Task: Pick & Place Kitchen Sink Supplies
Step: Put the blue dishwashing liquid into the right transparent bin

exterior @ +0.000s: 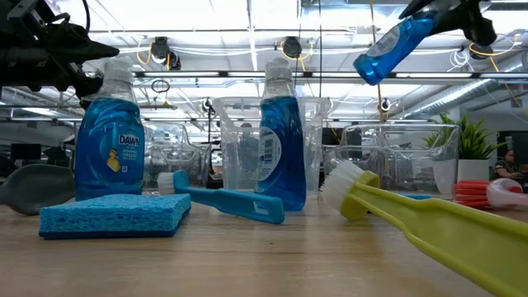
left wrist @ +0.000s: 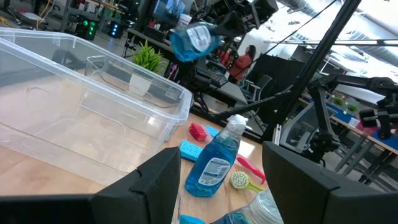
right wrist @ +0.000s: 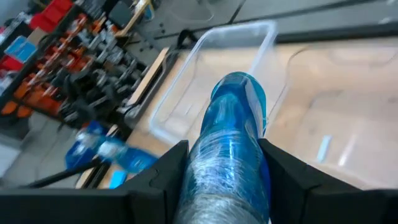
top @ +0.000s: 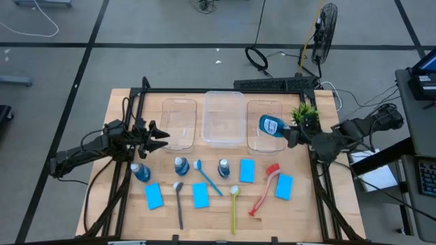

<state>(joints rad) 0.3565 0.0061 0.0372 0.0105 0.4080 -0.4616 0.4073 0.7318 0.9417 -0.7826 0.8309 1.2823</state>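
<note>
A small blue plastic dish-soap bottle is clamped between the fingers of the right gripper, tilted and lifted clear of the worktop, above the right-hand clear plastic rectangular tub. The bottle's base points away from the gripper, toward the middle clear tub. The left gripper is held part open and empty over the left clear tub, with three more blue bottles standing near it.

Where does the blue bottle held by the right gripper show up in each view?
High view: blue bottle over the right tub.
Low view: top right, tilted in the air.
Left wrist view: top centre, aloft.
Right wrist view: centre, between the fingers.
Shared landmark: potted plant.
</note>
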